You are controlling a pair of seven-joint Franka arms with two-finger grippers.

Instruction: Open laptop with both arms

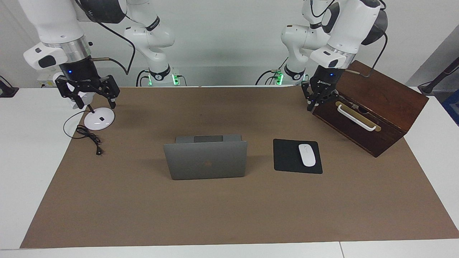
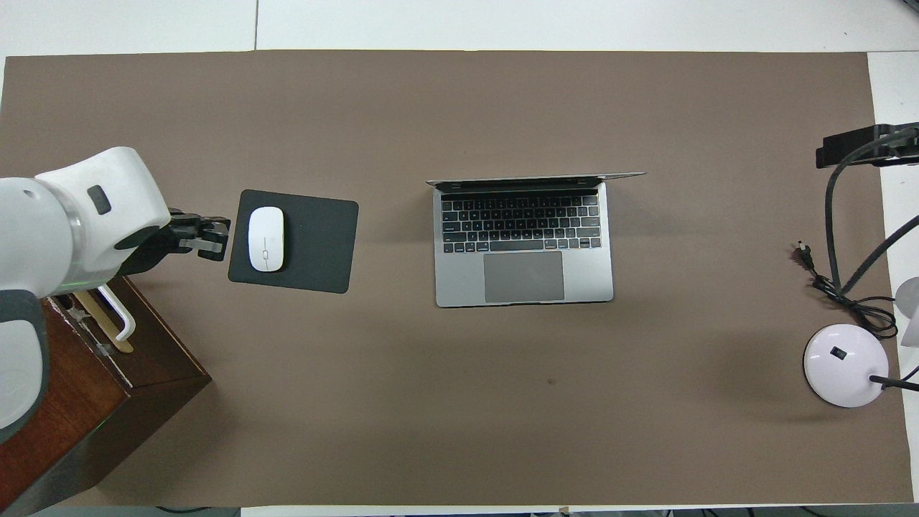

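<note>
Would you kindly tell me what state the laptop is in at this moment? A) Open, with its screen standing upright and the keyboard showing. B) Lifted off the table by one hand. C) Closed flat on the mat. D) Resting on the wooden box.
A: the laptop sits on the brown mat with its keyboard and trackpad showing from overhead and its lid standing upright in the facing view; neither hand touches it.

We see the silver-grey laptop (image 2: 523, 240) standing open at the middle of the brown mat, its lid upright with the dark logo facing away from the robots, its black keyboard and grey trackpad turned toward them, beside the black mouse pad (image 2: 293, 240).
</note>
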